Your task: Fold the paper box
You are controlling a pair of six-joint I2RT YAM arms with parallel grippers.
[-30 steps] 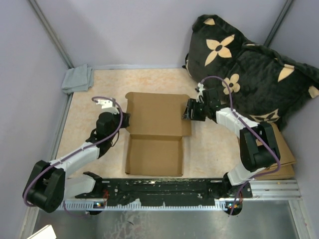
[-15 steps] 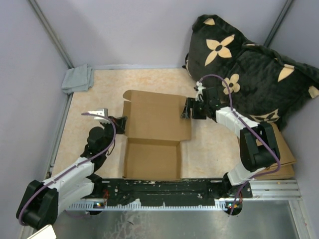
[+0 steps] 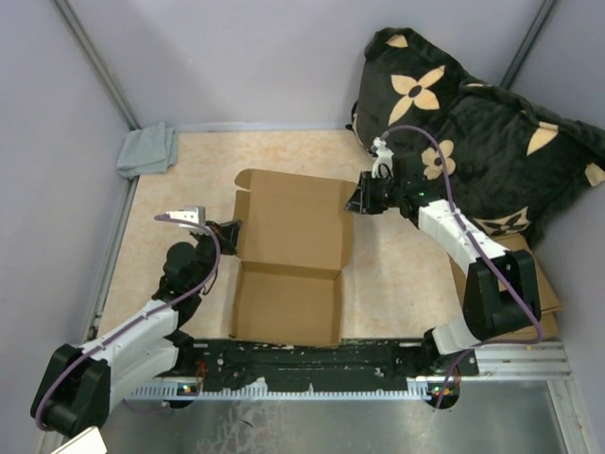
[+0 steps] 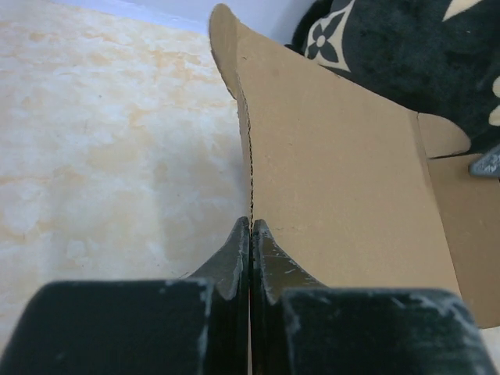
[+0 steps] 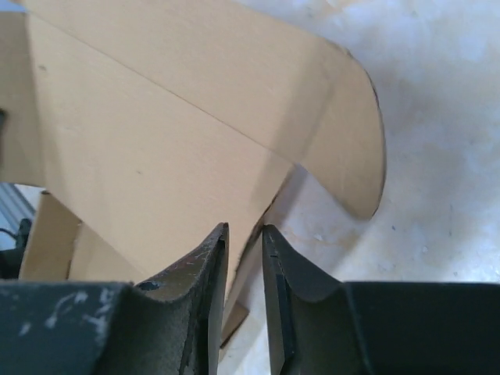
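Note:
The paper box point(image 3: 288, 227) is a plain brown cardboard mailer lying mid-table. Its tray part is near the arms and its lid panel is tilted up behind. My left gripper point(image 3: 230, 234) is shut on the lid's left edge; in the left wrist view the jaws point(image 4: 251, 226) pinch the cardboard point(image 4: 336, 172) edge-on. My right gripper point(image 3: 359, 200) is at the lid's right edge by the rounded side flap. In the right wrist view its jaws point(image 5: 244, 230) stand slightly apart, with the cardboard point(image 5: 156, 156) edge running into the gap, not clamped.
A black pillow point(image 3: 473, 132) with tan flowers fills the back right, close behind the right arm. A grey cloth point(image 3: 148, 149) lies at the back left. A stack of flat cardboard pieces point(image 3: 534, 293) sits at the right edge. Grey walls enclose the table.
The left arm shifted only slightly, still holding the lid's left edge. The right gripper moved back and a little up, and the lid's right side shifted inward.

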